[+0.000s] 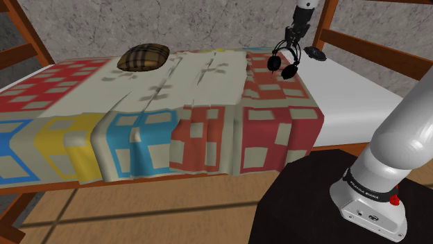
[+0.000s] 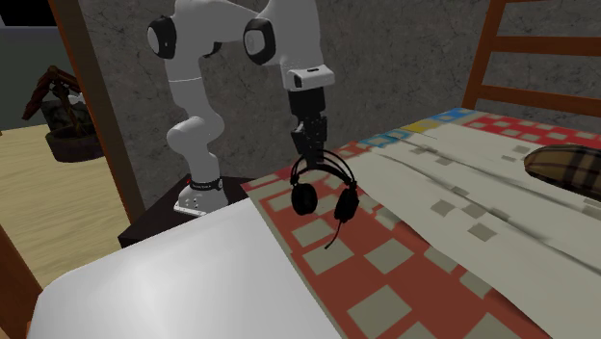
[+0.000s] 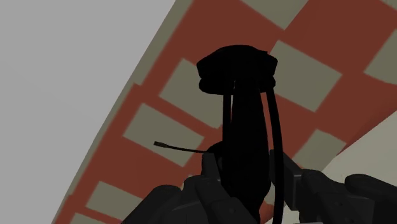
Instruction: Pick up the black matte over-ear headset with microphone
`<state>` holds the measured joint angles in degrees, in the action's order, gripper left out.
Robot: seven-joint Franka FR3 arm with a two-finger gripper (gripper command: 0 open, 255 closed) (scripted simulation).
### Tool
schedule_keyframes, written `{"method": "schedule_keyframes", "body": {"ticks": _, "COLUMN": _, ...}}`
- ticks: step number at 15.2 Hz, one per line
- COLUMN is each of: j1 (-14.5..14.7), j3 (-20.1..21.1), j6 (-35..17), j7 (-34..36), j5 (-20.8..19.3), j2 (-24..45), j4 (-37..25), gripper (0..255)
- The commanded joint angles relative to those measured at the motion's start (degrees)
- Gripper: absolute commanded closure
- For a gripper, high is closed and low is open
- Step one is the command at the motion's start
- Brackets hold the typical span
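A black over-ear headset (image 1: pixel 283 63) with a thin microphone boom hangs in the air above the red-checked part of the bed cover. My black gripper (image 1: pixel 294 36) is shut on its headband from above. In the second exterior view the headset (image 2: pixel 324 191) dangles below the gripper (image 2: pixel 310 156), its ear cups clear of the cover and the boom pointing down. In the wrist view the headband runs up between the fingers (image 3: pixel 210 184) to one ear cup (image 3: pixel 236 69), and the boom (image 3: pixel 181 148) sticks out sideways.
The bed has a patchwork cover (image 1: pixel 159 118) in red, yellow, blue and beige, and a bare white mattress (image 1: pixel 361 93) beside it. A brown plaid cushion (image 1: pixel 143 57) lies near the wall. Wooden bed posts (image 1: pixel 326 24) rise close to the arm. A small dark object (image 1: pixel 316 53) lies on the mattress.
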<state>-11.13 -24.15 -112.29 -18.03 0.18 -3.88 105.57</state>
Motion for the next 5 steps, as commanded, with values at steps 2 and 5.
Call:
{"method": "schedule_keyframes", "body": {"ticks": 2, "j1": 0.0, "j3": 0.0, "j6": 2.5, "j7": 0.0, "j5": 0.1, "j2": 0.3, "j4": -2.8, "gripper": 255}}
{"method": "schedule_keyframes", "body": {"ticks": 5, "j1": 0.0, "j3": 0.0, "j6": 3.4, "j7": 0.0, "j5": 0.1, "j2": 0.3, "j4": -3.7, "gripper": 255}}
